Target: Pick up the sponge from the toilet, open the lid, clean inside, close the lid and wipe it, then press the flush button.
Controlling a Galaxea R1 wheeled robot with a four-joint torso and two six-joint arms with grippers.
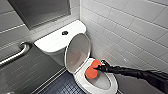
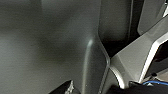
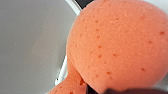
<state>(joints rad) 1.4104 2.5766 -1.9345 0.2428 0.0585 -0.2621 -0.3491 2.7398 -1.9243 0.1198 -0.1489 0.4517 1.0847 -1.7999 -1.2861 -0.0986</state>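
The white toilet [image 1: 82,82] stands in the corner with its lid [image 1: 76,52] raised against the tank. My right arm reaches in from the right, and my right gripper [image 1: 99,68] is shut on the orange sponge [image 1: 92,70], which is at the back of the bowl's opening. Up close in the right wrist view the sponge [image 3: 117,45] has a pitted surface and sits in front of the white bowl wall [image 3: 27,50]. The dark flush button [image 1: 65,32] sits in the middle of the tank top [image 1: 58,37]. The left wrist view gives grey panels and no task object.
A metal grab bar [image 1: 17,53] runs along the grey tiled wall on the left. White tiles [image 1: 130,32] close off the right side behind the toilet. Dark small-tiled floor [image 1: 61,85] lies left of the bowl.
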